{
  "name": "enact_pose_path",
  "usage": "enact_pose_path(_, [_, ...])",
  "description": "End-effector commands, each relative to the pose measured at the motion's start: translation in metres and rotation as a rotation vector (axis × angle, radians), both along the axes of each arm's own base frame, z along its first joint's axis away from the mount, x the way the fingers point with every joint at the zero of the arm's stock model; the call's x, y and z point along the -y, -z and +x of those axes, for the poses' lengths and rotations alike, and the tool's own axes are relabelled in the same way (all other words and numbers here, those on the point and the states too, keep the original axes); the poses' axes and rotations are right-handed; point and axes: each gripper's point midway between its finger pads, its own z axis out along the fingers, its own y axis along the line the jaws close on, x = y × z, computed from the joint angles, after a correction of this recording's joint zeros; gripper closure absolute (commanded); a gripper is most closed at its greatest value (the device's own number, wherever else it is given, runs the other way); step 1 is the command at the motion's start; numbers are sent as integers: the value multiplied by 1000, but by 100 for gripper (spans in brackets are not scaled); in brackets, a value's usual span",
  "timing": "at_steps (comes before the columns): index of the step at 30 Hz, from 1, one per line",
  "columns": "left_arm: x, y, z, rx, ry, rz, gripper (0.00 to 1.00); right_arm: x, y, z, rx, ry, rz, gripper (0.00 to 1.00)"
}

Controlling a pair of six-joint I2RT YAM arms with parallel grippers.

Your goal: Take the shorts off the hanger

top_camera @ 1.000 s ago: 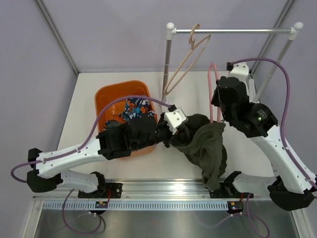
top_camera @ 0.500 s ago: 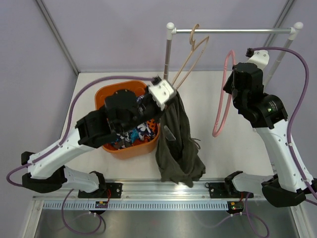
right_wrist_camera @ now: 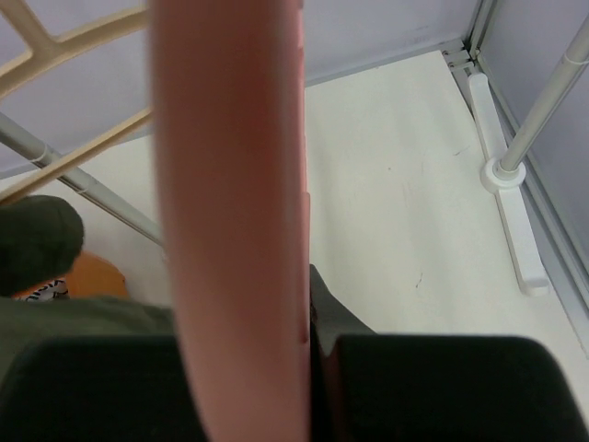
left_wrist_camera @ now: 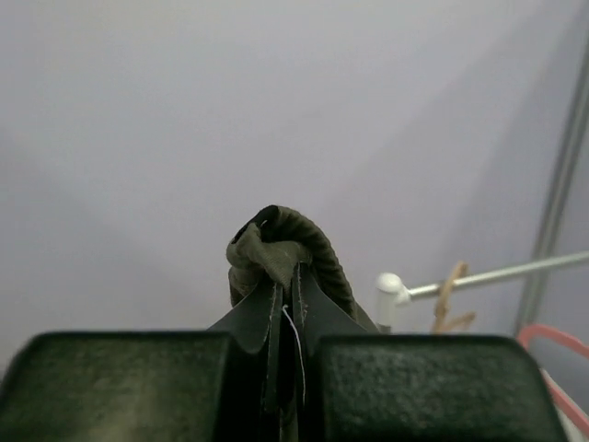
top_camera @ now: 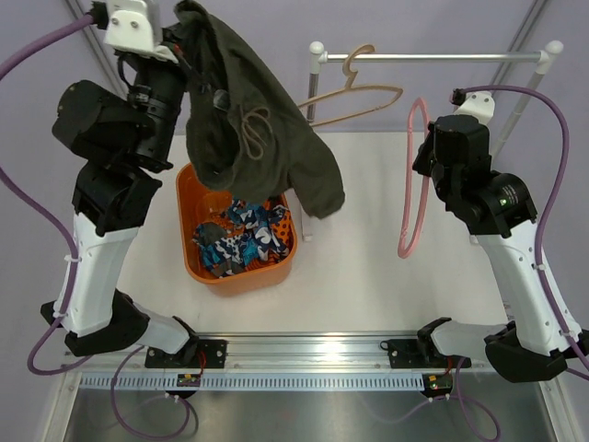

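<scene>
My left gripper [top_camera: 180,35] is raised high at the upper left and is shut on the dark olive shorts [top_camera: 255,138], which hang down over the orange basket [top_camera: 189,207]. In the left wrist view a fold of the shorts [left_wrist_camera: 281,244] bulges above the closed jaws of the left gripper [left_wrist_camera: 287,299]. My right gripper [top_camera: 431,155] is shut on a pink hanger [top_camera: 411,184], held upright off the rail, clear of the shorts. In the right wrist view the pink hanger [right_wrist_camera: 235,203] fills the middle, clamped in the right gripper [right_wrist_camera: 308,350].
The orange basket holds patterned clothes [top_camera: 244,239]. A beige hanger [top_camera: 354,92] hangs on the metal rail [top_camera: 442,57], whose left post [top_camera: 313,101] stands just right of the basket and whose right post [top_camera: 534,83] is at the far right.
My left arm has swung up and to the left, lifting the shorts from beside the basket to high above it. The right arm and pink hanger have barely moved. The beige hanger has swung.
</scene>
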Motion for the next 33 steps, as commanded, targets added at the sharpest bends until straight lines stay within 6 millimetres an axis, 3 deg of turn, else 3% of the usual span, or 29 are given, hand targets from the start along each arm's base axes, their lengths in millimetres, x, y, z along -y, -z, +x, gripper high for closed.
enact_pose_path(1, [-53,-51,-20,167,-89,-169,100,2,-15,2,29,-8,-8,100])
enact_pose_path(6, [-61,-44,-16,152,-85,-169,100,3,-21,3,44,-8,-19,100])
enact_pose_path(13, [-38,-20,-14,95,34,-113,100,8,-24,4,58,3,-16,100])
enact_pose_path(19, [-32,15,-1,19,26,-87,100,7,-23,4,55,-7,-18,100])
enact_pose_path(23, [-27,65,25,-103,-23,-83,100,8,-22,4,57,-5,-20,100])
enact_pose_path(24, [-21,101,42,-178,-48,-64,100,9,-23,3,60,-5,-18,100])
enact_pose_path(26, [-19,138,54,-265,-72,-111,100,8,-24,3,62,-7,-14,100])
enact_pose_path(27, [-21,190,70,-367,-135,-101,100,9,-23,4,60,-2,-15,100])
enact_pose_path(30, [-19,269,82,-539,-159,-254,100,8,-25,5,69,-6,-9,100])
enact_pose_path(31, [-14,327,83,-657,-173,-303,100,8,-26,5,71,-4,-7,100])
enact_pose_path(33, [-8,382,81,-758,-174,-351,100,8,-26,6,70,-4,-10,100])
